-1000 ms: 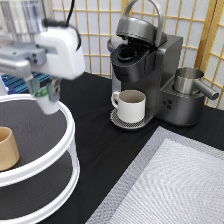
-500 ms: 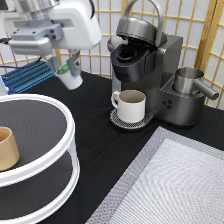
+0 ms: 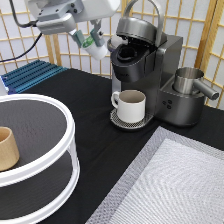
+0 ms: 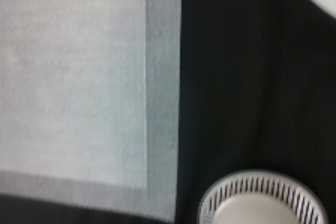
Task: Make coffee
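Note:
My gripper (image 3: 89, 41) hangs high at the exterior view's top, just left of the coffee machine (image 3: 150, 65). It is shut on the coffee pod (image 3: 98, 50), a small white tapered cup held tilted in the air. The pod is next to the machine's open pod chamber (image 3: 127, 53) and apart from it; the lid is raised. A white handled mug (image 3: 131, 105) stands on the round drip tray (image 3: 120, 121) under the spout. The wrist view shows the slotted drip tray (image 4: 262, 200) from above on the black table.
A tan wooden cup (image 3: 6, 148) sits on the top tier of a white round two-tier stand (image 3: 65, 130) at the left. A metal pitcher (image 3: 188, 80) stands on the machine's right side. A grey mat (image 3: 170, 185) lies at the bottom right, also in the wrist view (image 4: 75, 90). A blue rack (image 3: 30, 75) lies at the back left.
The gripper has moved from above the stand to the exterior view's right and slightly up, carrying the pod close to the machine's open chamber. Mug and wooden cup have not moved.

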{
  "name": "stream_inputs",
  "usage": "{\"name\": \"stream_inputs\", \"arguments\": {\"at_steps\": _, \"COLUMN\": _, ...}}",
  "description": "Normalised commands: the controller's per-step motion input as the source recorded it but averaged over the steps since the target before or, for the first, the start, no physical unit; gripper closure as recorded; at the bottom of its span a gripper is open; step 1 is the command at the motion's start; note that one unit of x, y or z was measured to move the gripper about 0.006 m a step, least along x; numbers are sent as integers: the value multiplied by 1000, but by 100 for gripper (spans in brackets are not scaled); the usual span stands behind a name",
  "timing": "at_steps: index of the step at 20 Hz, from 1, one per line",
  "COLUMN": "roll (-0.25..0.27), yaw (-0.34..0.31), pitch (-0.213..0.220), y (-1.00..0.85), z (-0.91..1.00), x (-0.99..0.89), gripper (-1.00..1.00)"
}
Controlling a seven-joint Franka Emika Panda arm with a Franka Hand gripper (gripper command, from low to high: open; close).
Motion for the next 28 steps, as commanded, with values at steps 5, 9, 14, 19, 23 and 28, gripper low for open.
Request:
{"name": "stream_inputs", "arguments": {"at_steps": 5, "roll": 171, "yaw": 55, "pitch": 30, "y": 159, "z": 185, "x": 37, "gripper": 100}}
{"name": "stream_inputs", "arguments": {"at_steps": 9, "roll": 147, "yaw": 70, "pitch": 80, "y": 346, "z": 108, "x": 231, "gripper": 100}}
{"name": "stream_inputs", "arguments": {"at_steps": 14, "roll": 107, "yaw": 38, "pitch": 113, "y": 342, "z": 55, "x": 333, "gripper": 100}}
{"name": "stream_inputs", "arguments": {"at_steps": 19, "roll": 76, "yaw": 0, "pitch": 138, "y": 308, "z": 67, "x": 342, "gripper": 100}}
{"name": "stream_inputs", "arguments": {"at_steps": 23, "roll": 85, "yaw": 24, "pitch": 153, "y": 414, "z": 404, "x": 374, "gripper": 100}}
{"name": "stream_inputs", "arguments": {"at_steps": 28, "roll": 120, "yaw": 29, "pitch": 149, "y": 349, "z": 421, "x": 370, "gripper": 100}}
